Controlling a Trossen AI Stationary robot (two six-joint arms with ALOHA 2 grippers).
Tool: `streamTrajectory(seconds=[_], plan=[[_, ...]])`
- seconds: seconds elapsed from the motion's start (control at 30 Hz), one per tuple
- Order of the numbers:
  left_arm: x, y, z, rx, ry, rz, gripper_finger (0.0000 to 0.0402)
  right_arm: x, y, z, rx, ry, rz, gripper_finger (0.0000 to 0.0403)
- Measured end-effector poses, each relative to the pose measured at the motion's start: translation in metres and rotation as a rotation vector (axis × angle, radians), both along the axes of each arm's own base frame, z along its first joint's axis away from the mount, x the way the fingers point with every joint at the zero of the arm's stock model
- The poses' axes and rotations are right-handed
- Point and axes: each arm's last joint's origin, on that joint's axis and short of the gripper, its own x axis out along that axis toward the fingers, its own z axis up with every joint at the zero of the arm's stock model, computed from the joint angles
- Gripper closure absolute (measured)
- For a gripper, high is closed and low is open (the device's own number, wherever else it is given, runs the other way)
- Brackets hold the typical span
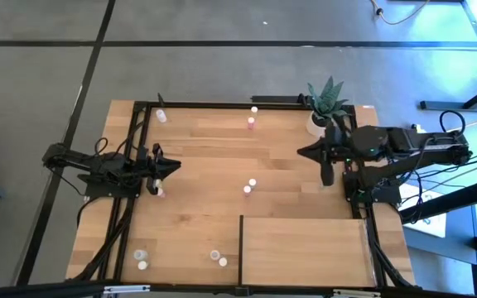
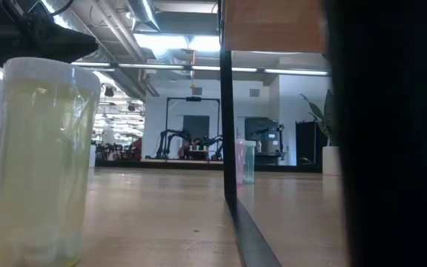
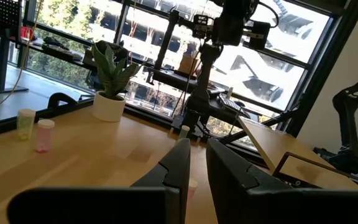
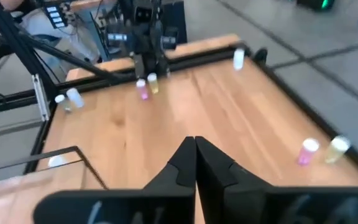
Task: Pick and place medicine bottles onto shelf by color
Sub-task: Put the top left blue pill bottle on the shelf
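wooden table [image 1: 205, 157] carries scattered medicine bottles [image 1: 249, 187] (plus shelf [image 1: 305, 244], potted plant [image 1: 323, 103]).

Right pincer apparently shut, left slightly open, both facing inward.

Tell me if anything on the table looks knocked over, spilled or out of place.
Nothing stands out. The bottles are scattered in pairs, like the pink one at the far edge and the pair mid-table, with no spill showing. The shelf holds none. From above I can't tell whether any bottle lies tipped.

yellowish bottle [image 2: 41, 159] close-up, shelf [image 2: 274, 26] edge
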Motion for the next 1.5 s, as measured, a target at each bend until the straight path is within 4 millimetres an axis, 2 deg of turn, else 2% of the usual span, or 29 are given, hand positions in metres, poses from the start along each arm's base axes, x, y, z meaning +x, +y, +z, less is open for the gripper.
streamTrajectory(seconds=[0.13, 0.3, 0.53, 0.73, 0.97, 1.1, 1.2, 1.33, 1.5], plan=[[0.0, 0.0, 0.0, 0.015, 0.003, 0.006, 0.0354, 0.01, 0.0, -0.006, -0.037, 0.044, -0.002, 0.0396], [-0.001, 0.001, 0.007, 0.154, -0.015, 0.036, 0.0354, 0.019, -0.002, -0.012, -0.09, 0.085, 0.005, 0.0395], [-0.016, 0.004, 0.055, 0.338, -0.035, 0.082, 0.0354, 0.022, -0.005, -0.013, -0.113, 0.096, -0.002, 0.0394], [-0.02, 0.006, 0.092, 0.366, 0.116, 0.07, 0.0354, 0.021, -0.006, -0.013, -0.113, 0.096, -0.006, 0.0394], [0.008, 0.0, 0.122, 0.389, 0.392, 0.07, 0.0354, 0.024, -0.005, -0.015, -0.099, 0.106, 0.01, 0.0398], [0.027, -0.003, 0.139, 0.377, 0.503, 0.123, 0.0354, 0.028, -0.004, -0.013, -0.093, 0.198, 0.042, 0.0399], [0.04, -0.005, 0.149, 0.37, 0.569, 0.129, 0.0354, 0.033, -0.003, -0.011, -0.081, 0.333, 0.034, 0.04], [0.053, -0.006, 0.153, 0.336, 0.642, 0.138, 0.0354, 0.043, -0.002, -0.005, -0.081, 0.475, 0.062, 0.0398], [0.063, -0.008, 0.15, 0.316, 0.677, 0.097, 0.0354, 0.061, 0.001, 0.0, -0.078, 0.515, 0.08, 0.0397]])
